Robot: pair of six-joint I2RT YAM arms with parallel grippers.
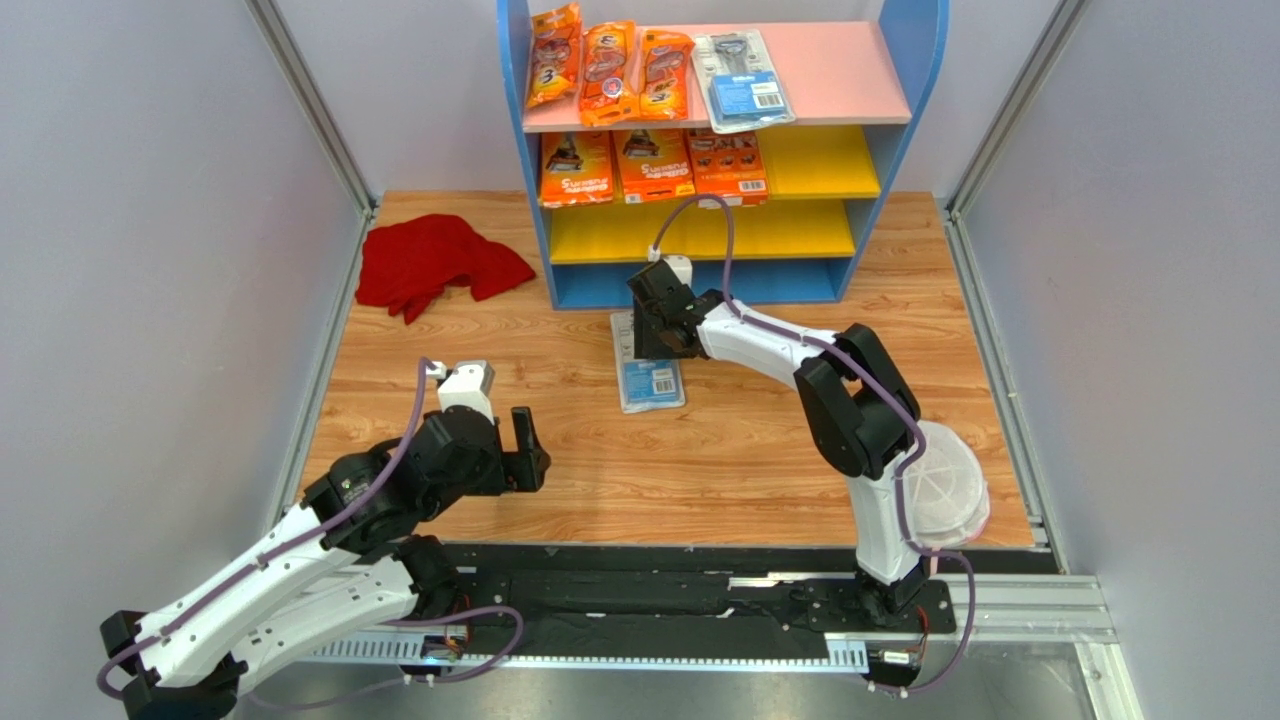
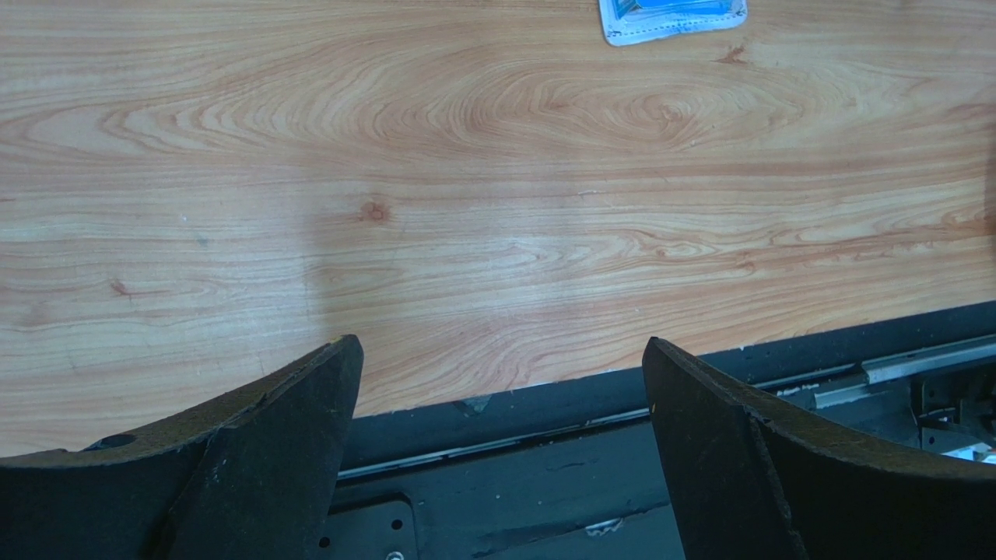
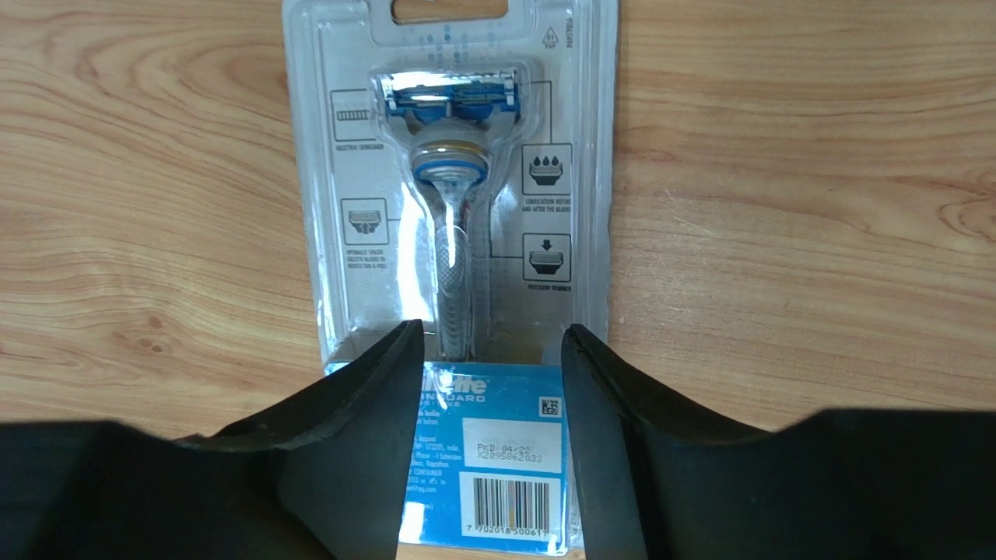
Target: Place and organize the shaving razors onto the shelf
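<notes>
- Item under handling: one grey-blue blister card (image 3: 450,175) with a single razor lies flat and face up on the tabletop (image 1: 721,450). It sits just off the base of the shelf (image 1: 781,281), at the shelf's 6 o'clock.
- The right tool (image 3: 489,350) hangs directly over the card's upper and middle part. Its fingers stand a moderate gap apart, one on each side of the razor handle and inside the card's width. Nothing appears clamped, and contact with the plastic cannot be confirmed.
- Step in hand, by judgement: securing the card. A flat pack offers little to pinch, so the fingers should bear squarely on the raised bubble around the handle. The lift should go straight up, to avoid dragging the card.
- Recommended destination: the pink top board (image 1: 849,75), on its bare part at 3 o'clock of the second blister card (image 1: 747,78), keeping like with like.
- Stock already shelved: three orange bags (image 1: 609,68) on top and three orange cards (image 1: 654,165) on the upper yellow board.
- The right arm (image 1: 842,398) reaches from its base toward 11 o'clock, elbow raised and wrist pitched down.
- The left tool (image 2: 500,350) has its jaws wide and holds nothing. It is over bare tabletop at 8 o'clock of the card and well apart from it, with its arm folded low.
- The red cloth (image 1: 436,263) lies at 10 o'clock of the card, off the route.
</notes>
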